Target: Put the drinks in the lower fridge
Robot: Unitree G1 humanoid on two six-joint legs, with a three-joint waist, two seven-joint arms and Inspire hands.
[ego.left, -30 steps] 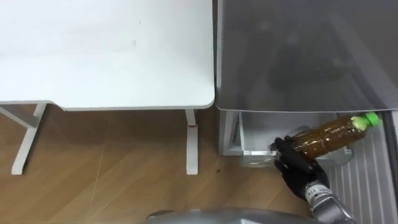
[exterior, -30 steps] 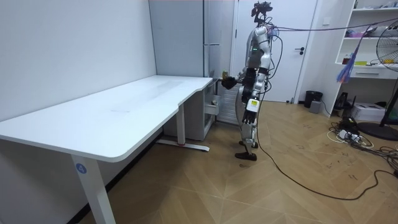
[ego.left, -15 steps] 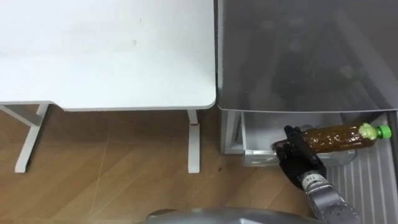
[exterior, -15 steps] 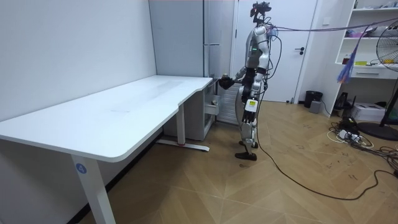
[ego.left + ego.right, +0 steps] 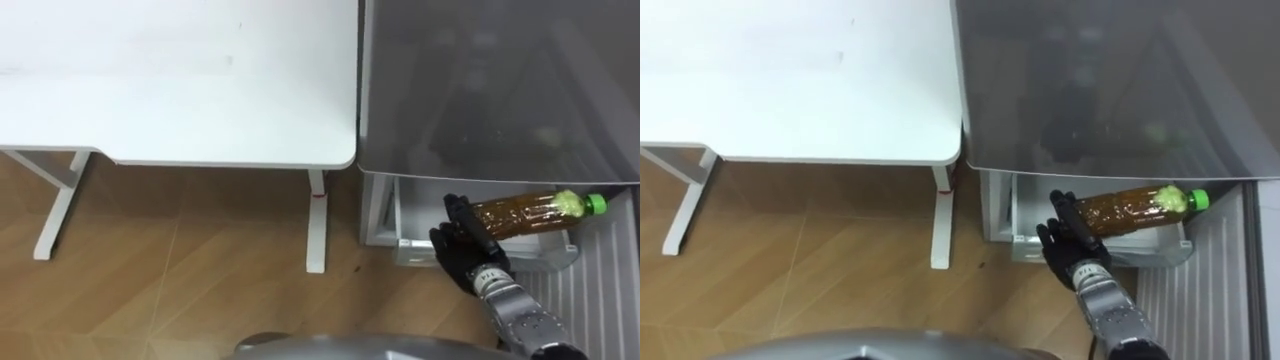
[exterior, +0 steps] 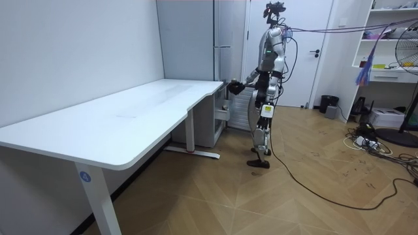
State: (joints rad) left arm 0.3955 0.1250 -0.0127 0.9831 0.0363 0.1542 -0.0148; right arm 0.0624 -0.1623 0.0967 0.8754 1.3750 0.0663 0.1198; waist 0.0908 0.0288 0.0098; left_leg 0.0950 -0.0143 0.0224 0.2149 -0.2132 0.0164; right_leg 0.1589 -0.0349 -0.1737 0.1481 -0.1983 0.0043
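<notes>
White table flanks fridge; right hand holds bottle above drawer.

No words or numbers can be read. A round blue sticker sits on the leg under the table's near corner, its mark too small to tell. The bottle's print is illegible.

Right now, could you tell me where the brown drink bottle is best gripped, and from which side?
Round its cylindrical body near the base, from the near side, as the right hand does now: the bottle lies level above the open drawer, green cap to the right, so fingers wrap across it.
</notes>
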